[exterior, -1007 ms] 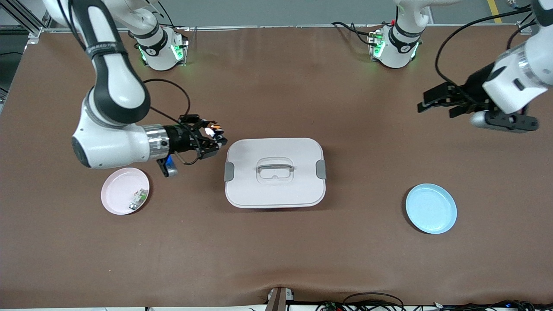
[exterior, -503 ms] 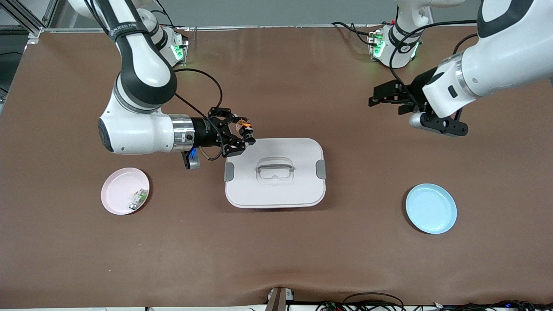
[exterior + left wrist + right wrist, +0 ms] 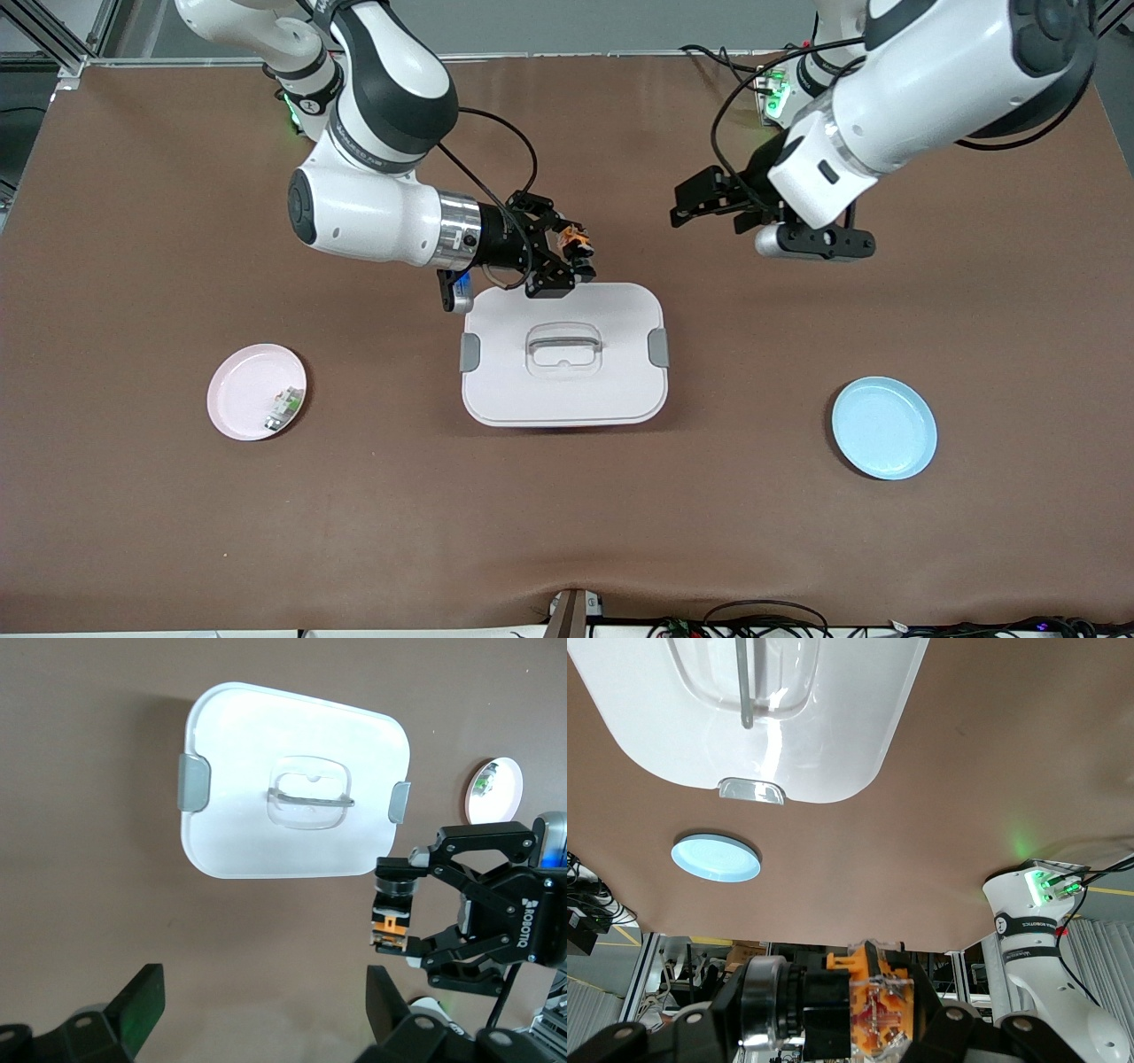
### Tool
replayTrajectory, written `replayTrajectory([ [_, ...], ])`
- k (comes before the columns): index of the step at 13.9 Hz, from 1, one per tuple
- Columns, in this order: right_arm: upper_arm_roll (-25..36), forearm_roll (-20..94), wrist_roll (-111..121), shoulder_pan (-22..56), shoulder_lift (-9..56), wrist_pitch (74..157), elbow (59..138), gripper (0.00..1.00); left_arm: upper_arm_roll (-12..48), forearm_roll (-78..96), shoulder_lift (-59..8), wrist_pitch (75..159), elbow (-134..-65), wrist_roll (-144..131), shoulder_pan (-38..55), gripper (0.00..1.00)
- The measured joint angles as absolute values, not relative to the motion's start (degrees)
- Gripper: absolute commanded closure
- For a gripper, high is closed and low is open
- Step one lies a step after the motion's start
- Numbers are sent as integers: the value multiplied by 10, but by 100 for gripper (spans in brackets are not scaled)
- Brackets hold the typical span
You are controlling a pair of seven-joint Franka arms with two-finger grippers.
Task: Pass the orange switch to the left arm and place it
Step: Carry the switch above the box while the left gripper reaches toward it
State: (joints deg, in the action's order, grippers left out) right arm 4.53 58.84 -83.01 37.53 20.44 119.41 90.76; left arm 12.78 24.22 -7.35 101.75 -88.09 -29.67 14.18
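The box (image 3: 563,354) sits mid-table (image 3: 567,523), between two plates: one (image 3: 257,392) toward the right arm's end holding a small part (image 3: 283,409), one (image 3: 884,428) toward the left arm's.

— Blocking the middle of the table: box (image 3: 563,354), lying between the pink plate (image 3: 248,392) and blue plate (image 3: 884,428).
— Leaving bare table open between box and bases.

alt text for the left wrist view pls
The right pincer holds the orange switch above the brown table, beside the closed white box. The left pincer's open fingers frame the view's edge.
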Motion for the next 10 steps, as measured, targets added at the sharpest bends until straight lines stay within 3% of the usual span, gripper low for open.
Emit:
replayTrajectory([
  [6, 50, 588, -830, 375, 205, 1192, 908, 67, 146, 306, -78, 1083, -925, -305, 142, 13],
  [10, 49, 588, -830, 376, 205, 1192, 908, 67, 168, 380, -82, 1213, -978, -305, 144, 13],
])
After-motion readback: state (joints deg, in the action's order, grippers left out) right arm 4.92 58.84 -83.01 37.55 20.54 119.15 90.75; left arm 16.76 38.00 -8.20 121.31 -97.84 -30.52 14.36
